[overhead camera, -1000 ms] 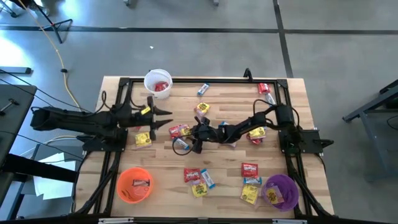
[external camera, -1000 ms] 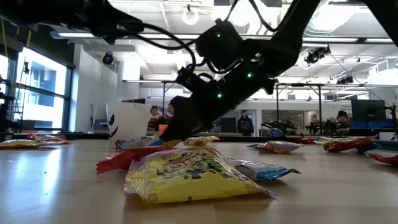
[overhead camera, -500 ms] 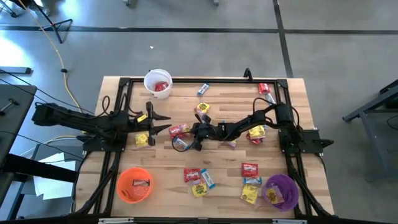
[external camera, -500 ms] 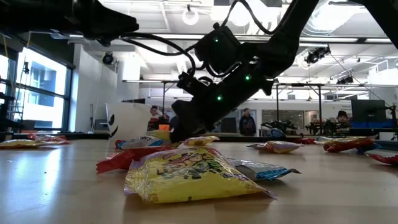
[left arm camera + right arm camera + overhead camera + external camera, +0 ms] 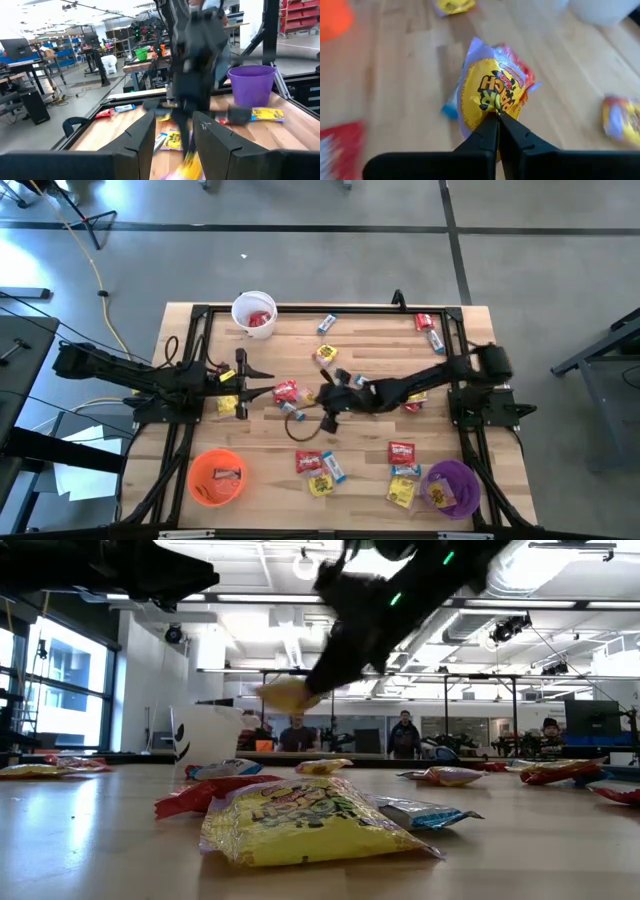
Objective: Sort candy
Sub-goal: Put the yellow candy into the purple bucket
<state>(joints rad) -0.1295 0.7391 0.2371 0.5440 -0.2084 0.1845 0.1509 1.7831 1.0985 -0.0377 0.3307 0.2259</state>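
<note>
Table [image 5: 370,340] from above: left arm [image 5: 140,380] enters from the left side, right arm [image 5: 420,385] from the right, their grippers near each other at the centre. Right gripper [image 5: 497,131] pinches a candy packet [image 5: 490,95] above the table, over other candy. Left gripper [image 5: 255,380] hovers just left of a packet [image 5: 285,391]. One cup [image 5: 254,313] stands at the far left corner, another [image 5: 215,477] at the near left, a third [image 5: 451,489] at the near right. Loose candy lies scattered between them; a cluster [image 5: 320,468] sits near the front edge.

A grey concrete floor [image 5: 320,255] surrounds the table; behind it, bright windows [image 5: 60,680], white ceiling lights [image 5: 306,566], workbenches [image 5: 590,745].
</note>
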